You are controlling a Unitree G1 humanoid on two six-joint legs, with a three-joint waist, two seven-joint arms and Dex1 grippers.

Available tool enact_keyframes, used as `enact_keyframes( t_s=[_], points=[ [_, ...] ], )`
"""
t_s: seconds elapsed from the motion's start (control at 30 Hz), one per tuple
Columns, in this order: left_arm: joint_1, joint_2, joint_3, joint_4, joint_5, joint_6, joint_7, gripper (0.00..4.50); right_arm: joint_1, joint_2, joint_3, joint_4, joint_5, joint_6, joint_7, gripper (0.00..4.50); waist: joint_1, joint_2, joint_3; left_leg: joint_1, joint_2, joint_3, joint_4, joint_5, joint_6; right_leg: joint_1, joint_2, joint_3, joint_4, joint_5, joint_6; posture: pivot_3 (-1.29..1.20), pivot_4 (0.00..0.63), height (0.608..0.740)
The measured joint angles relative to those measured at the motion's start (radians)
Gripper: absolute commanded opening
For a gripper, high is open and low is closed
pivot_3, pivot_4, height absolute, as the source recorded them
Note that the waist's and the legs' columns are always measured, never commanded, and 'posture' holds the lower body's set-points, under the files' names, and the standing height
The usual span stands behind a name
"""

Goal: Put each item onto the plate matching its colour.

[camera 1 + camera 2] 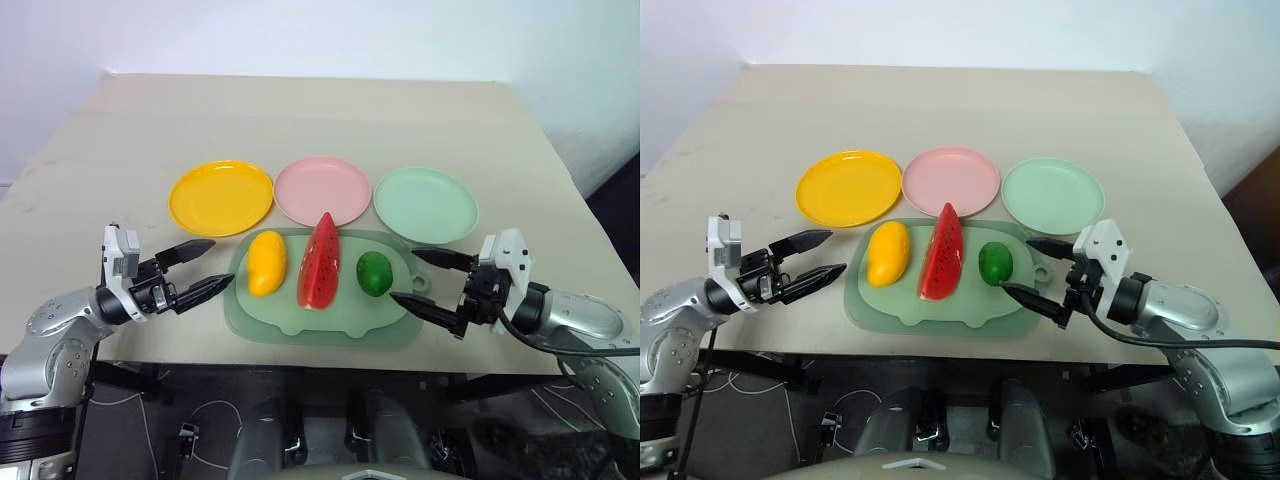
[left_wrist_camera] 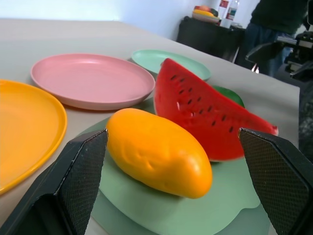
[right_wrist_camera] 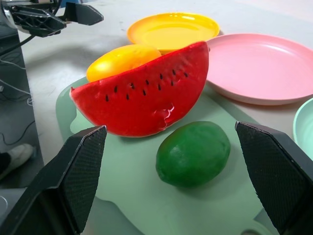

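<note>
All three toy fruits lay side by side on the pale green mat at the near edge of the table: the yellow mango on the left, the red watermelon slice standing on its rind in the middle, and the small green lime on the right. Behind them the yellow plate, the pink plate and the mint green plate sat bare in a row, so I judged the sorting had not begun.

The left gripper hung just off the mat's left edge, aimed at the mango, its two black fingers spread wide and holding nothing. The right gripper stood at the mat's right edge near the lime, equally spread and empty.

What worried me was the crowding. The mango and lime each lay close beside the watermelon, so a finger slipping between them could tip the slice over. The lime looked round and smooth; a pinch off its centre might squirt it away across the table. The mat itself seemed light, and a finger dragging on it could shift everything. With both arms reaching inward together, the grippers might also crowd each other.
</note>
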Motion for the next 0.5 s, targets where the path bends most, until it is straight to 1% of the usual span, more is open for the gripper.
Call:
enact_keyframes(
  t_s=[0.1, 0.13, 0.2, 0.33, 0.5],
  points=[
    [-0.013, 0.000, -0.004, 0.007, 0.012, -0.008, 0.000, 4.48, -0.015, 0.000, 0.010, 0.004, -0.002, 0.003, 0.003, 4.50, 0.001, 0.000, 0.000, 0.001, 0.000, 0.000, -0.001, 0.001, -0.002, 0.000, 0.000, 0.000, 0.000, 0.000, 0.000, 0.00, 0.150, 0.696],
    [-0.018, 0.000, -0.006, 0.010, 0.019, -0.014, -0.002, 4.48, -0.016, 0.000, 0.017, 0.011, -0.004, 0.002, 0.006, 4.50, 0.001, 0.000, 0.000, 0.001, 0.000, 0.000, -0.001, 0.003, -0.006, 0.000, 0.000, 0.000, 0.000, 0.000, 0.000, 0.00, 0.150, 0.696],
    [-0.032, 0.000, -0.009, 0.022, 0.025, -0.020, -0.006, 4.48, -0.019, 0.002, 0.027, 0.029, -0.011, 0.002, 0.004, 4.50, 0.001, 0.000, 0.000, 0.001, 0.000, 0.000, -0.001, 0.004, -0.006, 0.000, 0.000, 0.000, 0.000, 0.000, 0.000, 0.00, 0.150, 0.696],
    [-0.044, 0.000, -0.016, 0.032, 0.029, -0.024, -0.009, 4.48, -0.053, 0.013, 0.041, 0.044, -0.011, 0.055, -0.052, 4.50, -0.001, 0.000, 0.000, 0.001, 0.000, 0.001, -0.002, 0.004, -0.006, 0.000, 0.000, 0.000, 0.000, 0.000, 0.000, 0.00, 0.150, 0.696],
    [-0.069, -0.021, -0.029, 0.045, 0.033, -0.035, -0.008, 4.48, -0.055, 0.008, 0.049, 0.041, -0.001, 0.117, -0.087, 4.50, 0.001, 0.000, 0.000, 0.001, 0.000, 0.001, -0.002, 0.004, -0.007, 0.000, 0.000, 0.000, 0.000, 0.000, 0.000, 0.00, 0.150, 0.696]
  ],
)
